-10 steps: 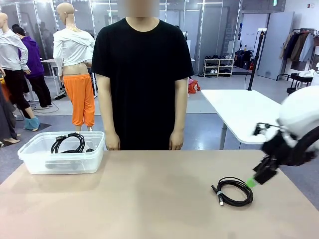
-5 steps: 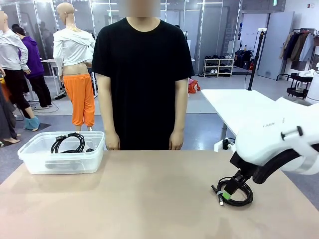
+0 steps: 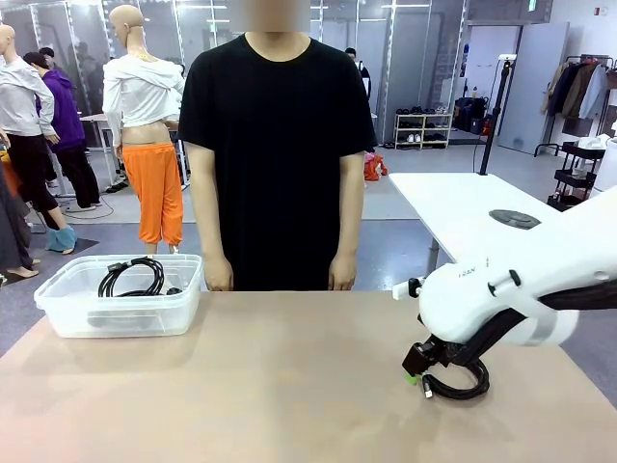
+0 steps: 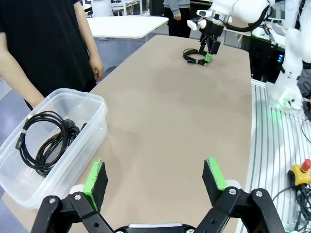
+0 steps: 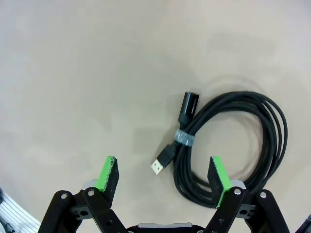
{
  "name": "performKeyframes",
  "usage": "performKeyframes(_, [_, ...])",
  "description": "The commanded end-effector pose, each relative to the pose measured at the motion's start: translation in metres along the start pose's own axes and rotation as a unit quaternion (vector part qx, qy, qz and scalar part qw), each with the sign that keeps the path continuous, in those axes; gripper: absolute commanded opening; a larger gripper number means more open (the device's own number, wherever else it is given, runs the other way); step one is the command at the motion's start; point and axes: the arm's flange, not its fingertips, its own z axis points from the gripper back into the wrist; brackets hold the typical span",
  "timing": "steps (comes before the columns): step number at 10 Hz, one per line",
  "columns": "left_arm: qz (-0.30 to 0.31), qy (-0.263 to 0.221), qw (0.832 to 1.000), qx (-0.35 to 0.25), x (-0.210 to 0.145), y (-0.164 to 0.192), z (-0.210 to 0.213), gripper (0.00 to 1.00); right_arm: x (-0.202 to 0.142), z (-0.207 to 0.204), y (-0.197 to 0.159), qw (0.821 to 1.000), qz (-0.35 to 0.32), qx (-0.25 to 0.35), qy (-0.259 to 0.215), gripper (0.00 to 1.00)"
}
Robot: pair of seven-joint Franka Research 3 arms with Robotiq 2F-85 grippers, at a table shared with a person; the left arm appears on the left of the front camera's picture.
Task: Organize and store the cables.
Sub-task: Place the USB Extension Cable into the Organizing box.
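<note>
One cable (image 3: pixel 465 391) lies as a black coil on the tan table at the right. My right gripper (image 3: pixel 416 367) hangs open just above the coil's left edge. In the right wrist view the right gripper (image 5: pixel 163 175) is open, and the cable (image 5: pixel 243 145) lies partly between the green pads, its USB plug between them. Another coiled cable (image 3: pixel 133 276) rests in the clear plastic bin (image 3: pixel 116 318) at the far left. In the left wrist view my left gripper (image 4: pixel 154 174) is open over bare table beside the bin (image 4: pixel 92 138), with that cable (image 4: pixel 46 141) inside.
A person in a black shirt (image 3: pixel 275 145) stands at the far edge, hands (image 3: pixel 218 275) hanging just behind the table. The right arm's white body (image 3: pixel 501 294) reaches over the table's right side. A white table (image 3: pixel 463 207) stands behind.
The right arm has swung in from the right edge and moved left across the coil, bringing its gripper from the coil's right side to above its left edge. The jaws stayed open.
</note>
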Motion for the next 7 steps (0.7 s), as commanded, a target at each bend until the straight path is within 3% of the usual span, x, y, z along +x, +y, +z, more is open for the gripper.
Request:
performKeyframes(1, [-0.007, 0.001, 1.000, 0.012, -0.002, 0.000, -0.003, 1.00, 0.021, -0.013, -0.002, 0.999, -0.022, -0.031, 0.019, 0.93])
performKeyframes(7, [-0.007, 0.001, 1.000, 0.012, -0.002, 0.000, -0.003, 1.00, 0.029, -0.035, -0.009, 0.998, -0.038, -0.015, 0.057, 0.93])
